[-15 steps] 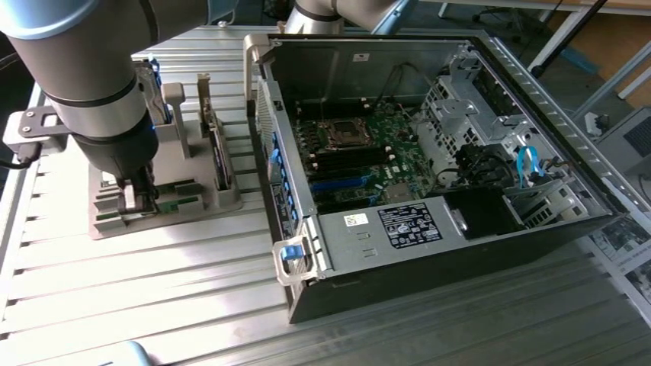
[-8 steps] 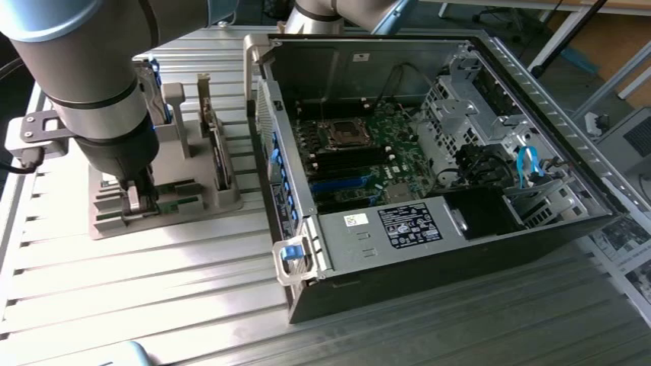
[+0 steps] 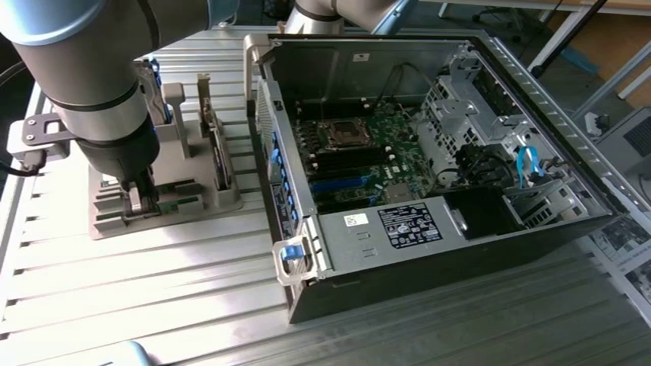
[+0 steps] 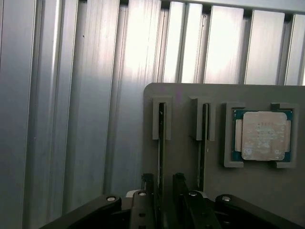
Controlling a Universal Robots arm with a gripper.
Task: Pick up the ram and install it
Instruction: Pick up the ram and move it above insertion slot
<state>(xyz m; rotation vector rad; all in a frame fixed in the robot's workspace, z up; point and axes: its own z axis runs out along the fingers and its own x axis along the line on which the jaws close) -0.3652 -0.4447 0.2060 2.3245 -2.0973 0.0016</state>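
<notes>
My fingers are part open, one on each side of the ram, not squeezing it. The ram stands on its thin edge in the grey holder. Its long side runs straight through the gap between them.

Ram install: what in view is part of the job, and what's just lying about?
Job: ram, straddled by the open gripper; grey holder; motherboard in the open PC case.
Lying about: second ram stick; CPU chip in its holder pocket.
</notes>
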